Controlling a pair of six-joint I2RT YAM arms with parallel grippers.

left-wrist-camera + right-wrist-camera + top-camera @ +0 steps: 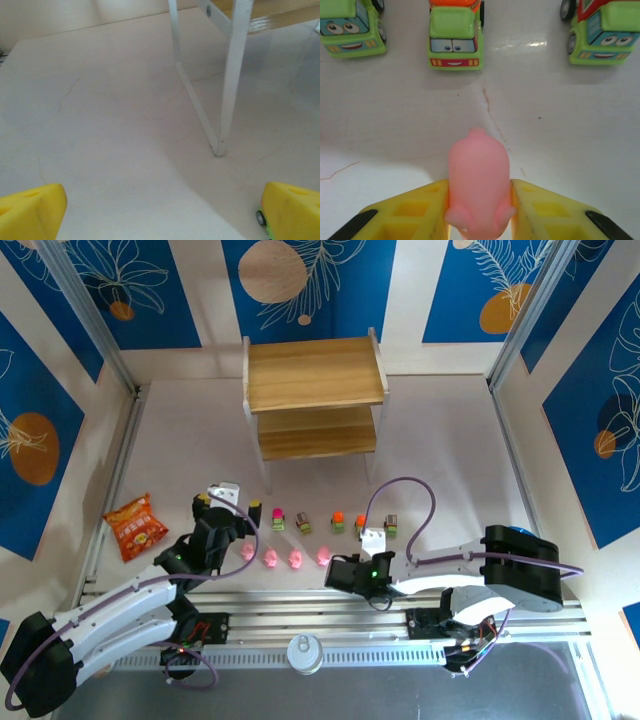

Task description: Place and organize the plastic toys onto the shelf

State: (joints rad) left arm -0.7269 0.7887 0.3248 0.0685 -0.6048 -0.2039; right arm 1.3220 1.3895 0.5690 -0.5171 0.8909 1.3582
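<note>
Between the yellow fingers (415,212) of my right gripper (480,190) sits a pink figurine (479,162), and the jaws are shut on its sides just above the table. Three yellow-green cars (455,37) face it from the far side. From above, my right gripper (343,571) is at the right end of a row of four pink figurines (295,559), with several cars (338,524) lined up behind. The wooden shelf (315,390) stands at the back, both boards bare. My left gripper (229,507) is open left of the cars; its right finger (295,210) is next to a car wheel (260,217).
An orange snack bag (135,525) lies at the left edge. A blue bowl (515,532) peeks out behind the right arm. The shelf's white leg (227,100) stands ahead of the left gripper. Walls close in the table on three sides.
</note>
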